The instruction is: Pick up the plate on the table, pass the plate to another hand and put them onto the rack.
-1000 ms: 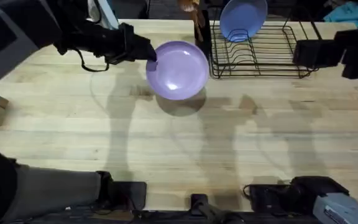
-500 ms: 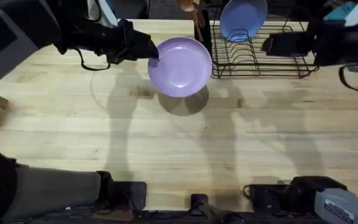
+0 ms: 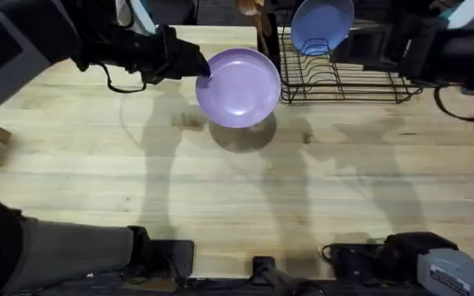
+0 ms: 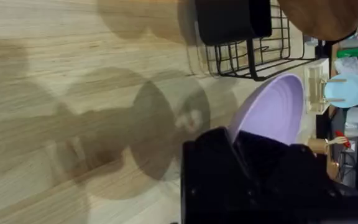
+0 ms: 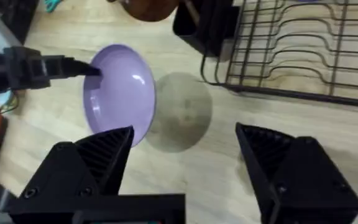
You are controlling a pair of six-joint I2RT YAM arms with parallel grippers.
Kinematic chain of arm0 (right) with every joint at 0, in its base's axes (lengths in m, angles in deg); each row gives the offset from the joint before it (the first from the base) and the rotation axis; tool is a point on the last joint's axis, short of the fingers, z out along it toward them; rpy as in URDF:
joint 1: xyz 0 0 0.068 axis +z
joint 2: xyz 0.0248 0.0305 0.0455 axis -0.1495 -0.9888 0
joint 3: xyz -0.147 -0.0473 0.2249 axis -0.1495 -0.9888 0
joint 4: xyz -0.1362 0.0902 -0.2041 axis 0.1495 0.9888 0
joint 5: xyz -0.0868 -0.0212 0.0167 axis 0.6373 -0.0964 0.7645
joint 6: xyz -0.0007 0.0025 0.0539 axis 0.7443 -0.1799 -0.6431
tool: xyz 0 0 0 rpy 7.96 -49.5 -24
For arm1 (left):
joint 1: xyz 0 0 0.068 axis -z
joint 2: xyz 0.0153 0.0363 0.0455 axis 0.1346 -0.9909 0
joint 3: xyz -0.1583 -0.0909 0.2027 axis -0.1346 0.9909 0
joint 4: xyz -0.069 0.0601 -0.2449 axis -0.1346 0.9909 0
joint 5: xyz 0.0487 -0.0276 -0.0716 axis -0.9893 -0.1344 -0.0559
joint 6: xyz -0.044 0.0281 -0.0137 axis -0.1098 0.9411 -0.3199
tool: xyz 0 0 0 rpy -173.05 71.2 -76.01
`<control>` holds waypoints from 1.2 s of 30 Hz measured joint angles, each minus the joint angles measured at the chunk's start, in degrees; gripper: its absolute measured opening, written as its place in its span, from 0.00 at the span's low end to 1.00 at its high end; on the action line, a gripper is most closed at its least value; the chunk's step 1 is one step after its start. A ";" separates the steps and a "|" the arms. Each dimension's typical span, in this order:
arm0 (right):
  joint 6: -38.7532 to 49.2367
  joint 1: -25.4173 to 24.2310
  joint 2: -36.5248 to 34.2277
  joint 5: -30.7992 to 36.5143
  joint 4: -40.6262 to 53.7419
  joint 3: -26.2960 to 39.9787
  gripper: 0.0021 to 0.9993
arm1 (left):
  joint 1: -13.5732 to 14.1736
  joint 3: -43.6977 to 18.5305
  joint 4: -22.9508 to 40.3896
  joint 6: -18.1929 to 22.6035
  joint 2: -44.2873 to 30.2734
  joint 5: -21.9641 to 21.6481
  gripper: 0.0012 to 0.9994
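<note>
Item: round glossy lavender-purple plate (image 3: 238,87), held clear of the pale wooden plank table (image 3: 220,189), its shadow beneath, just beside the black wire dish rack (image 3: 344,74).
Left gripper (image 3: 202,72): clenched on the plate's near rim.
Right gripper (image 5: 185,158): fingers spread wide, empty, facing the plate from the rack side.
Rack contents: periwinkle plate (image 3: 322,23) upright in a slot.
Risk: a single-edge pinch may let the plate pivot or slip during handover; judged likely if the left releases before the right closes.

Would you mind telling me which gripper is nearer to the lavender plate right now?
The left. The left gripper is clamped on the lavender plate at its rim, holding it above the table. The right gripper is open, apart from the plate, over by the rack.
</note>
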State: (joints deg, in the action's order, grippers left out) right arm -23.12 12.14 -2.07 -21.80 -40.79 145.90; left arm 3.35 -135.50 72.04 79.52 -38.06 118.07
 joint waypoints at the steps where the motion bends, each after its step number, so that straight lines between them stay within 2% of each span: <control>1: -0.19 0.59 0.01 -0.09 -0.02 0.00 0.99 | 0.00 0.00 0.00 0.00 -0.02 0.00 0.04; 4: -1.36 3.14 0.00 -0.21 -0.08 0.00 0.99 | 0.00 0.00 0.00 0.00 -0.02 -0.01 0.04; 5: -8.45 3.79 0.00 -0.39 -0.13 0.00 0.99 | 0.00 0.00 0.00 0.00 0.00 0.01 0.04; 13: -24.24 3.79 0.00 -0.68 0.09 0.00 0.99 | 0.00 0.00 0.00 0.00 -0.01 -0.01 0.04; 15: -24.68 3.79 0.00 -0.76 0.14 0.00 0.99 | 0.00 0.00 0.00 0.00 -0.02 0.01 0.04; 17: -25.32 6.32 -3.04 -0.78 0.11 0.00 0.99 | 0.00 0.00 0.02 0.00 0.00 0.01 0.04; 18: -24.83 9.01 -5.00 -0.47 0.07 0.00 0.99 | 0.00 0.00 0.07 0.00 0.00 0.01 0.04; 20: -24.58 10.63 -6.11 0.46 0.06 0.00 0.99 | 0.00 0.00 0.07 0.00 0.00 0.00 0.04; 21: -24.31 14.25 -8.97 3.62 -0.53 0.00 0.99 | 0.00 0.00 0.07 0.00 0.00 0.01 0.04; 22: -24.27 15.86 -10.90 4.73 -1.58 0.00 0.99 | 0.00 0.00 0.07 0.00 0.00 0.01 0.04; 36: -24.11 18.59 -18.75 5.84 -6.62 0.00 0.98 | 0.00 0.00 0.07 0.00 -0.02 0.01 0.04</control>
State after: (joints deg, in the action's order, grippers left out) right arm -47.23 30.73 -20.82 -15.95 -47.41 145.90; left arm 3.35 -135.50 72.10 79.52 -38.08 118.08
